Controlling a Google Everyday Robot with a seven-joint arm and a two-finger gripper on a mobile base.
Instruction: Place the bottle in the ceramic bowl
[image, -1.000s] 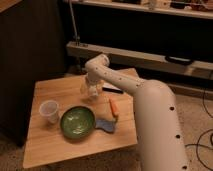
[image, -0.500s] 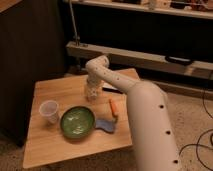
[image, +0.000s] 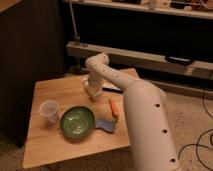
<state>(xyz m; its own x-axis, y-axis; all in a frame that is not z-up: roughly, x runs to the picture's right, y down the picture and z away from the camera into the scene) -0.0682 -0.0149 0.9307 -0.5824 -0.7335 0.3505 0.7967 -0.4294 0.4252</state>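
Note:
The green ceramic bowl (image: 77, 121) sits at the front middle of the wooden table (image: 50, 150), with nothing in it. My gripper (image: 93, 92) points down at the back middle of the table, behind and a little right of the bowl. A small pale shape at its tip looks like the white bottle (image: 93, 95), low over the tabletop. I cannot make out whether it is held. My white arm (image: 142, 115) reaches in from the lower right and hides the table's right side.
A clear plastic cup (image: 49, 111) stands left of the bowl. An orange stick (image: 114, 107) lies right of the bowl, with a blue object (image: 106, 125) in front of it. A dark cabinet (image: 25, 60) stands to the left, and a low shelf (image: 150, 57) runs behind.
The arm's thick lower part has swung a little left and toward the camera. The gripper has stayed over almost the same spot at the back of the table.

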